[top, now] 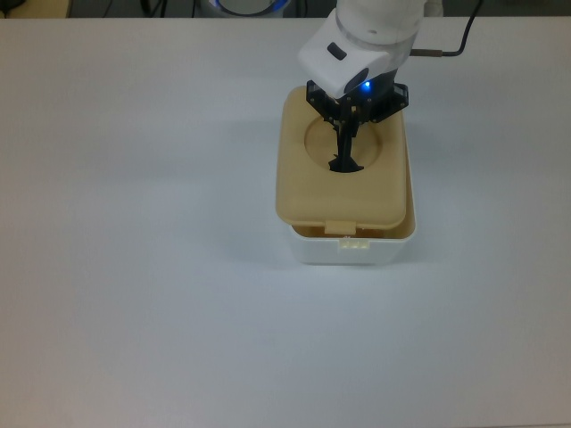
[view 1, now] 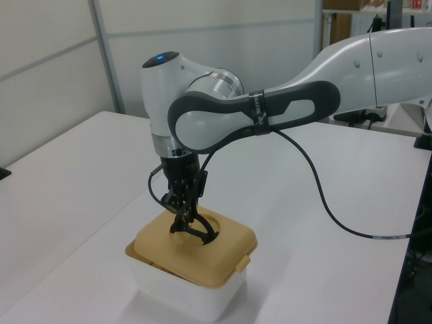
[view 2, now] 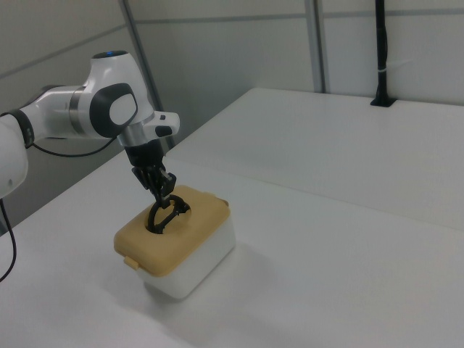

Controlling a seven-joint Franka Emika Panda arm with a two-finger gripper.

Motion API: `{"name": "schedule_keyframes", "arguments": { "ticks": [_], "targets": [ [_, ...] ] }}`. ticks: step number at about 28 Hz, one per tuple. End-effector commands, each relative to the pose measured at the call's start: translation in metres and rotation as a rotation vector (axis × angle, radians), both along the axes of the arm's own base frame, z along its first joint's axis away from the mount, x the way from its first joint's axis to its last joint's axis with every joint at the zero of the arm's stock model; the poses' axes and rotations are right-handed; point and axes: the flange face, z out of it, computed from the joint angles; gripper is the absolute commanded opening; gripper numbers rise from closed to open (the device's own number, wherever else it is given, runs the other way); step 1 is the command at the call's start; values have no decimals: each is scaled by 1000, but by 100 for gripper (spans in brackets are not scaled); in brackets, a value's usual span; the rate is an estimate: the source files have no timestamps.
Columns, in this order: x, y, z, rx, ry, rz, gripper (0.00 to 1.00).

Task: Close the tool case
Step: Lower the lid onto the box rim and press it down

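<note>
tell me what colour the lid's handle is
Black; the handle shows best in the right view.

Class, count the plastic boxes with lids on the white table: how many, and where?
1: the tool case, near the top view's upper middle, its lid under the gripper.

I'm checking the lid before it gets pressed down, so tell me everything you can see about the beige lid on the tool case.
The lid is a beige, matte, plastic-looking rounded rectangle with a round recess holding a black handle and a small latch tab at its front edge. It sits roughly level on the white tub, shifted slightly toward the top view's left, leaving a sliver of the tub's rim exposed on the right. The tool grips the handle from above.
</note>
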Motion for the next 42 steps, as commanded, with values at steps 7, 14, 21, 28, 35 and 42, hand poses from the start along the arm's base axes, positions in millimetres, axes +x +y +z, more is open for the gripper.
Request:
{"name": "schedule_keyframes", "arguments": {
  "ticks": [7, 14, 21, 28, 35, 42],
  "targets": [
    [0, 3, 7, -11, -12, -26, 0],
    [5, 4, 11, 2, -51, -28, 0],
    [13, 6, 10, 5, -62, -29, 36],
    [12, 8, 9, -12, -67, -34, 100],
    [10, 14, 9, -24, -72, -24, 100],
    [7, 12, 15, -30, -73, -16, 100]
  ]
}}
